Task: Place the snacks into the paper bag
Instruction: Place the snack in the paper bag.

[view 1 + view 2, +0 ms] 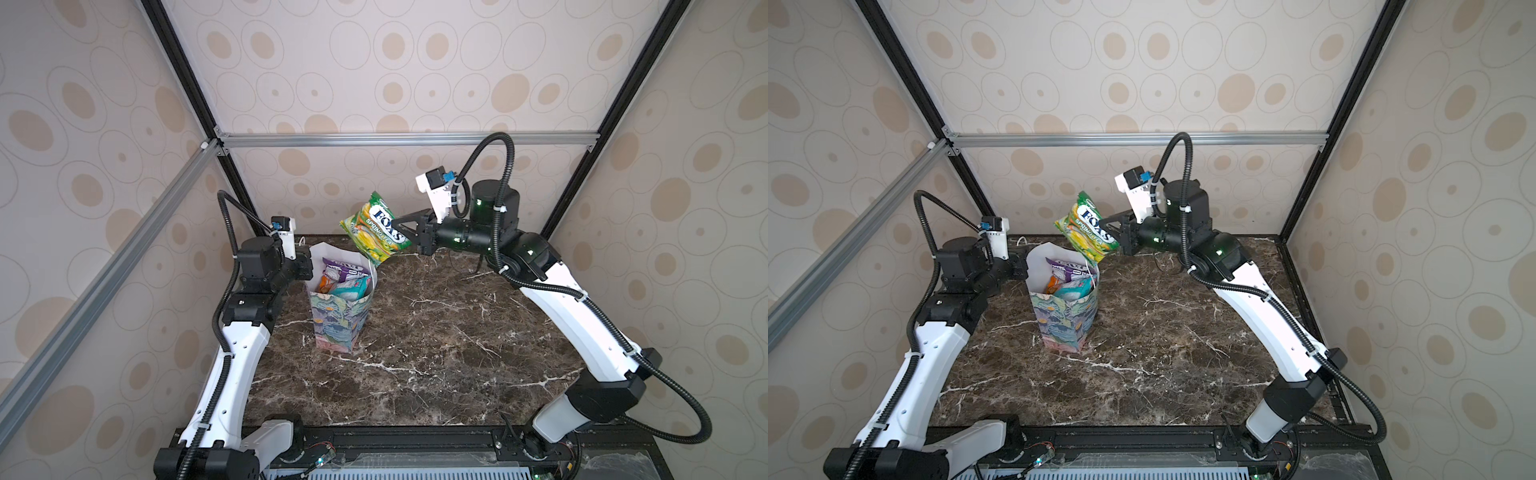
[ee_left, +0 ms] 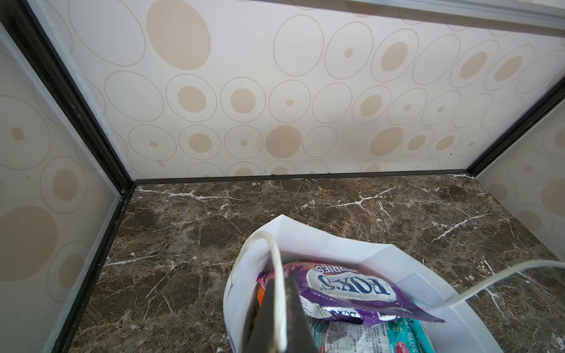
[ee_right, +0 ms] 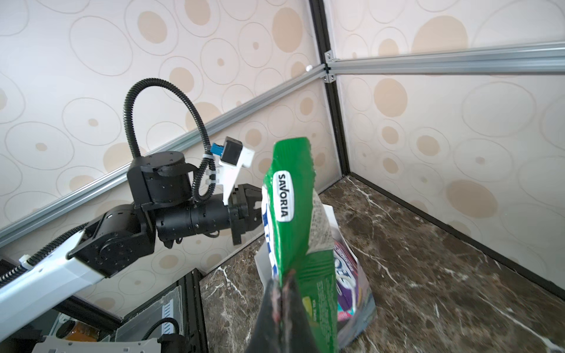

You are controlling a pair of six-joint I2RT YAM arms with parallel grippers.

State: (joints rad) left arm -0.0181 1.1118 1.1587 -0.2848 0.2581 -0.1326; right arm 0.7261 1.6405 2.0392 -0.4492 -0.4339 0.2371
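Bag: tall floral paper bag (image 1: pixel 336 328), left-centre of dark marble counter (image 1: pixel 457 332), holds purple, orange and teal packets (image 1: pixel 341 269) | Right tool (image 1: pixel 399 221): clamped on green crinkly plastic packet (image 1: pixel 376 228) above bag's right rim | Left tool (image 2: pixel 279 293): closed on bag's cord handle | Remaining, judged: release this last visible packet.

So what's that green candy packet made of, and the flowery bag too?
The green packet looks like thin shiny plastic film: it glints and crinkles. The paper bag looks like stiff matte paper: sharp folds, plain white inside, printed flowers outside. Its handle looks like thin white cord.
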